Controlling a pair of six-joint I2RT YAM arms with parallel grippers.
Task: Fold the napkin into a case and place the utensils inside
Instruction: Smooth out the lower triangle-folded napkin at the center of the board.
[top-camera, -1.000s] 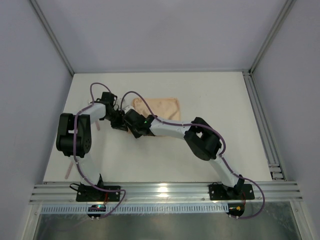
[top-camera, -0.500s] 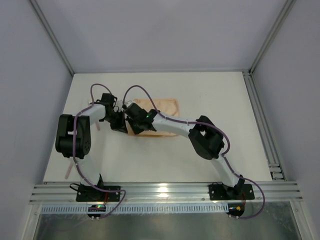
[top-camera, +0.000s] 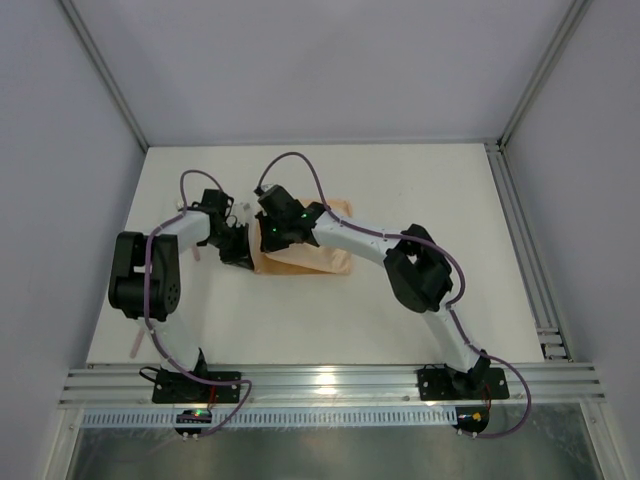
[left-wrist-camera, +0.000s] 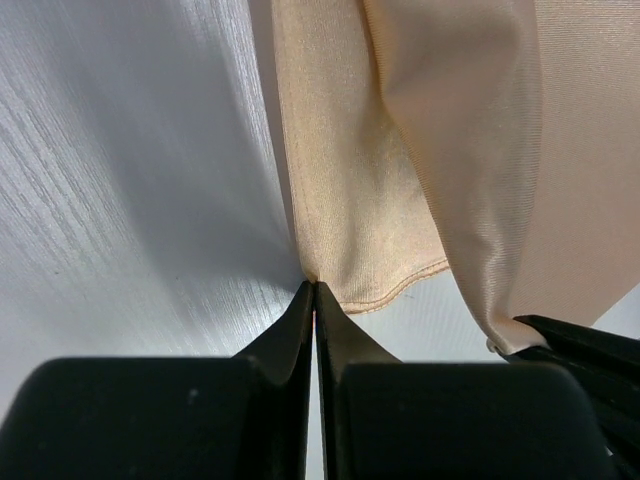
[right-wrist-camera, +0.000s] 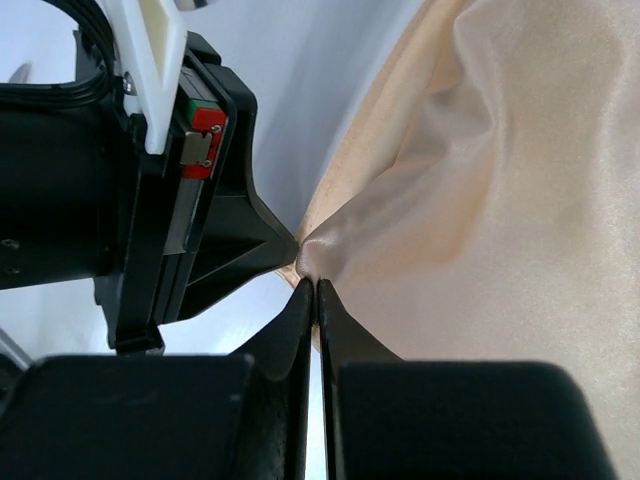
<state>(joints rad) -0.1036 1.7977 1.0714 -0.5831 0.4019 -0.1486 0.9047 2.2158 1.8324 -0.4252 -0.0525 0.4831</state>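
Note:
The peach-orange napkin (top-camera: 305, 260) lies left of the table's middle, partly under my right forearm, and its left edge is lifted. My left gripper (top-camera: 244, 246) is shut on a hemmed corner of the napkin (left-wrist-camera: 400, 150), pinched at the tips (left-wrist-camera: 314, 284). My right gripper (top-camera: 260, 238) is shut on a bunched fold of the napkin (right-wrist-camera: 500, 200) at its tips (right-wrist-camera: 316, 280), right beside the left gripper's black body (right-wrist-camera: 150, 200). Two pale pink utensils lie on the table, one (top-camera: 197, 252) by the left arm and the other (top-camera: 135, 343) near the front left.
The white table (top-camera: 430, 190) is ringed by grey walls, with metal rails along the right side (top-camera: 530, 260) and the front edge (top-camera: 330, 382). Both arms crowd together over the napkin's left side.
The right gripper has moved away from the arm bases while pinching the napkin's left edge. More cloth now shows on the near side of the right forearm. The left gripper has barely moved.

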